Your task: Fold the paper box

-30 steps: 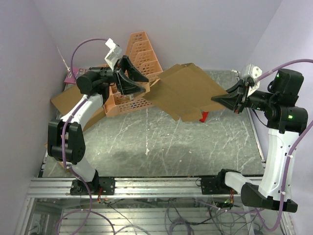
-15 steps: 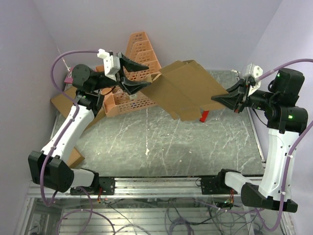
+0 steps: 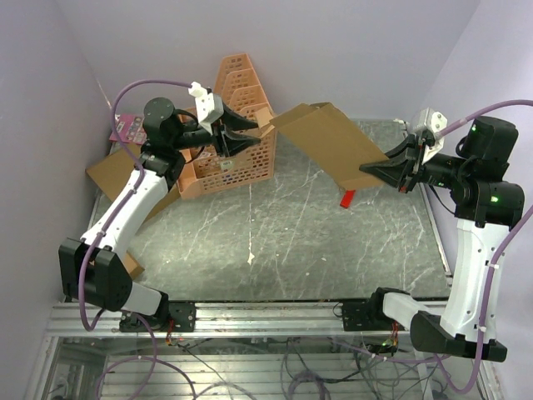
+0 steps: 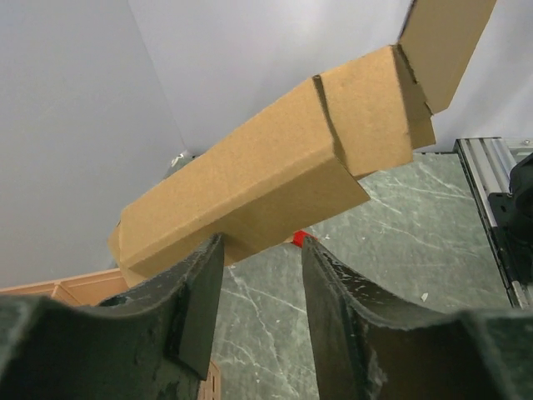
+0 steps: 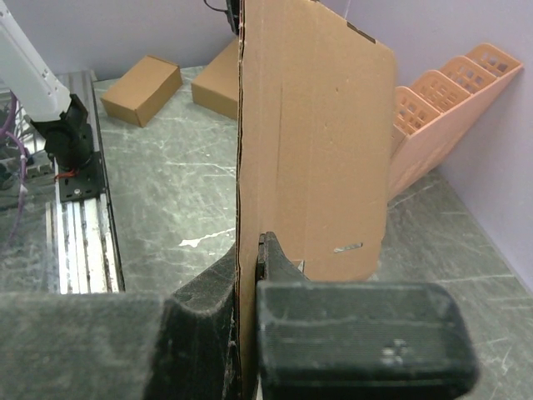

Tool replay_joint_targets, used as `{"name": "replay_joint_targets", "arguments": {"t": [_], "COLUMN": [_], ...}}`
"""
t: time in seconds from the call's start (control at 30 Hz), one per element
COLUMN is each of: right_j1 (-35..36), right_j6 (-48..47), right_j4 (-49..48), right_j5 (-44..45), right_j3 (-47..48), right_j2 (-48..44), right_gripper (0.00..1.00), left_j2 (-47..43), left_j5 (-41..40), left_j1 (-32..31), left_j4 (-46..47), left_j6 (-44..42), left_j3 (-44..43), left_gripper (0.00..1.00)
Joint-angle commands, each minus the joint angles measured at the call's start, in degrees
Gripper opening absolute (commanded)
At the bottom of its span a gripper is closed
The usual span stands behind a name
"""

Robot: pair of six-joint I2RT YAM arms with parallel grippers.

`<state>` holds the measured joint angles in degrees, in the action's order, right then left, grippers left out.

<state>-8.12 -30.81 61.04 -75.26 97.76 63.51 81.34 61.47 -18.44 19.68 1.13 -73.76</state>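
The right gripper (image 3: 372, 170) is pinching one edge of the paper box (image 3: 329, 142), its jaws tight on the cardboard. It is holding the partly folded sheet in the air above the far right of the table (image 3: 291, 250). The left gripper (image 3: 252, 133) is hovering over the orange basket (image 3: 241, 162), near the sheet's left end with a fingertip pressing against it. Its jaws are standing partway apart with nothing between them. A small red piece (image 3: 347, 198) is showing on the table by the sheet's lower corner.
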Motion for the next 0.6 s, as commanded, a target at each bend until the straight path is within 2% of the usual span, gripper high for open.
{"name": "replay_joint_targets", "arguments": {"t": [0.0,0.07,0.2,0.3,0.4,0.47,0.5,0.57], "right_j1": [0.56,0.61,0.56,0.56,0.56,0.56,0.56,0.56], "right_j6": [-0.31,-0.14,0.18,2.33,4.44,5.91,6.84,9.36], "right_j4": [0.01,-0.08,-1.00,-4.08,-6.26,-6.94,-7.63,-9.40], "right_j5": [-1.39,-0.17,4.64,8.32,9.84,9.12,8.49,7.41], "right_j3": [0.61,0.57,1.00,0.36,-0.01,-0.10,-0.27,-0.88], "right_j2": [-0.56,-0.52,-0.55,-1.33,-1.47,-1.31,-1.21,-1.30], "right_gripper": [0.00,0.00,0.00,0.00,0.00,0.00,0.00,0.00], "left_j2": [-0.95,-1.96,-4.87,-8.49,-15.13,-20.08,-22.60,-27.35], "left_j5": [0.28,0.21,-1.77,-3.51,-8.13,-13.46,-16.29,-22.12], "left_j1": [-0.15,0.00,2.28,7.39,12.48,13.66,13.69,13.73], "left_j4": [-0.74,0.23,3.49,11.67,22.55,22.79,19.97,17.34], "left_j6": [-1.44,-1.44,1.73,11.43,21.98,23.98,24.11,26.70], "left_j3": [-2.15,-1.21,1.95,6.65,14.72,20.82,23.03,27.48], "left_gripper": [0.58,0.62,0.62,0.66,0.76,0.83,0.86,0.87]}}
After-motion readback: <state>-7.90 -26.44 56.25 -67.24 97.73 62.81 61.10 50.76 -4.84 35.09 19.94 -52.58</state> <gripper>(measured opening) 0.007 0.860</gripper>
